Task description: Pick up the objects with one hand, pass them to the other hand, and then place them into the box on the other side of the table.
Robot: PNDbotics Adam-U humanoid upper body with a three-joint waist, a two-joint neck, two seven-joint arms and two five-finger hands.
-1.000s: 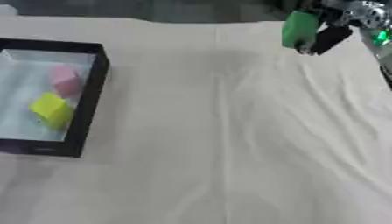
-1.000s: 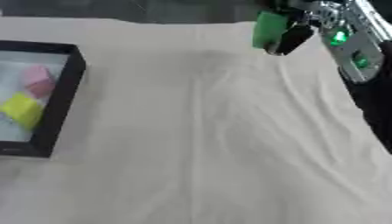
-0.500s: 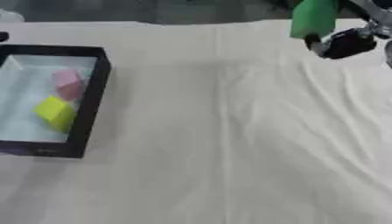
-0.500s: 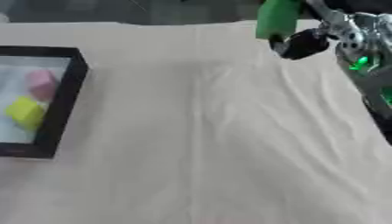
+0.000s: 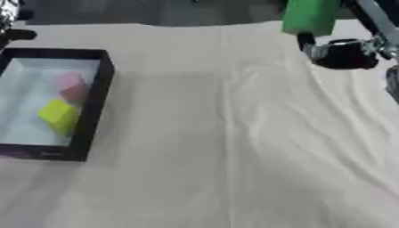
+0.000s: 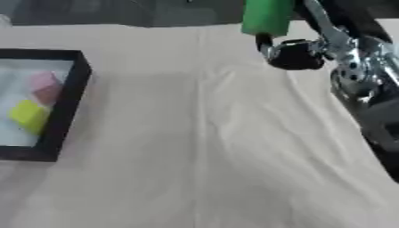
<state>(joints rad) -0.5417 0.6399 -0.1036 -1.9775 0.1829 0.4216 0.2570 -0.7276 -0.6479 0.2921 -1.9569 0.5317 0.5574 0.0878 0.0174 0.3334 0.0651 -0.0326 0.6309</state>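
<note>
The right hand (image 6: 300, 51) apparently grips an unlabelled green block (image 6: 267, 17).

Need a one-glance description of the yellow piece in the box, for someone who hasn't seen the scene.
Find the black-walled box at the left side of the cloth-covered table. Inside it, on the pale floor, lie two small blocks, side by side. The yellow block is the nearer one, bright yellow-green, while its neighbour just beyond it is a pink block.
</note>
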